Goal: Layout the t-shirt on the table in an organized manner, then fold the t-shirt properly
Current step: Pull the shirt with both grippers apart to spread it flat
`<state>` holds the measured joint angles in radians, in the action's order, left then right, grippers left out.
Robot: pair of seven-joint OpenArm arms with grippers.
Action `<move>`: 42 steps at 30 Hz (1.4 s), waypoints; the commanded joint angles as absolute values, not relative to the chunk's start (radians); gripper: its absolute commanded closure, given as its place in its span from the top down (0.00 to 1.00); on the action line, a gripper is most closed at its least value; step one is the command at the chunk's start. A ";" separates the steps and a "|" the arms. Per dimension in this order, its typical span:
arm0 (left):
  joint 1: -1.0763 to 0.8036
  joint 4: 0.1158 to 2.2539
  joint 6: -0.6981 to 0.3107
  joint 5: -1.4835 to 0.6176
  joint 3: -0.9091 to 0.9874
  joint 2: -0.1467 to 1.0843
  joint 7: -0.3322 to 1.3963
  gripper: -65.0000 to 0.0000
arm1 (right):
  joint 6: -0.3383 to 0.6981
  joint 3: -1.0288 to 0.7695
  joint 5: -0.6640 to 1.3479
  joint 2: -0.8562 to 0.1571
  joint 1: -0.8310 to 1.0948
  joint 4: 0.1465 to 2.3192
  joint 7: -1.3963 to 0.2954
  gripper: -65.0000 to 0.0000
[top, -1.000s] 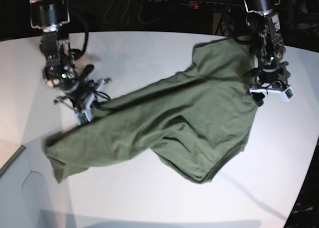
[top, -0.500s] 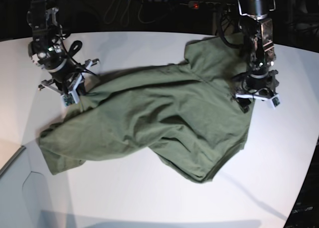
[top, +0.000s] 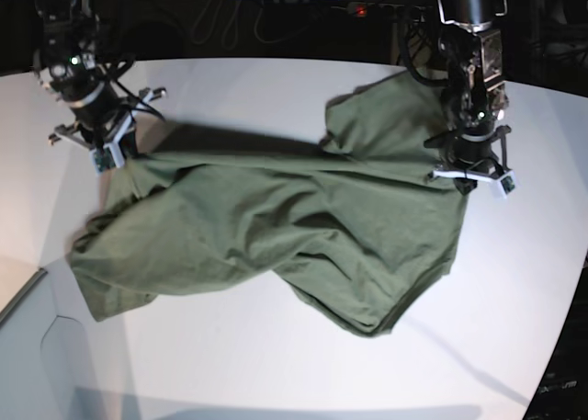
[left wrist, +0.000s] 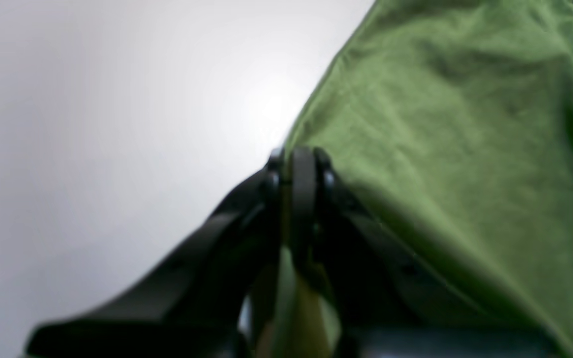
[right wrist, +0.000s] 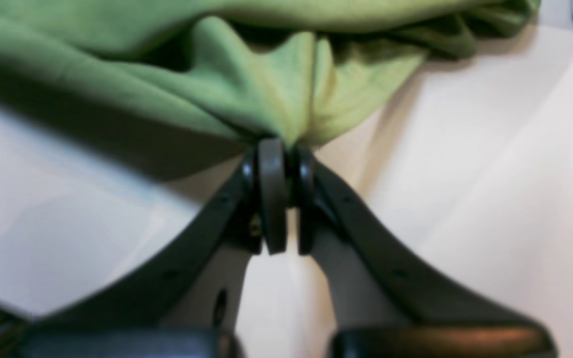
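Both clamped tight: left gripper pinching the t-shirt edge, right gripper gripping bunched fabric over the table.

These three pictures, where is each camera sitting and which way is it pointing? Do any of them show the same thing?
Base: high above, facing down on the table, the whole t-shirt and both arms.
Left wrist: on the left arm, looking along the left gripper, which is shut on the shirt's edge.
Right wrist: on the right arm, looking along the right gripper, which pinches bunched cloth.
Shared: all three show the shirt and the white tabletop; the base view also shows the left gripper and the right gripper.
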<state>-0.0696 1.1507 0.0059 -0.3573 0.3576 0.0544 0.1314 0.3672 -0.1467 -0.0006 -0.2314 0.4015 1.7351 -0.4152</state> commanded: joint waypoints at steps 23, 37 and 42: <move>-0.160 1.339 -0.004 -0.357 0.360 0.064 0.107 0.00 | 0.364 -0.249 -0.002 -0.219 0.685 1.824 -0.265 0.00; -0.194 1.326 -0.004 -0.355 0.380 0.111 0.107 0.00 | 0.369 -0.390 -0.061 -0.211 0.662 1.782 -0.266 0.00; -0.205 1.326 -0.004 -0.355 0.403 0.116 0.107 0.01 | 0.369 -0.389 -0.062 -0.193 0.679 1.767 -0.263 0.00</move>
<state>-0.2157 1.3113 0.0010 -0.3565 0.4038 0.1059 0.1314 0.3698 -0.3832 -0.0669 -0.1829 0.6685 1.7546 -0.2832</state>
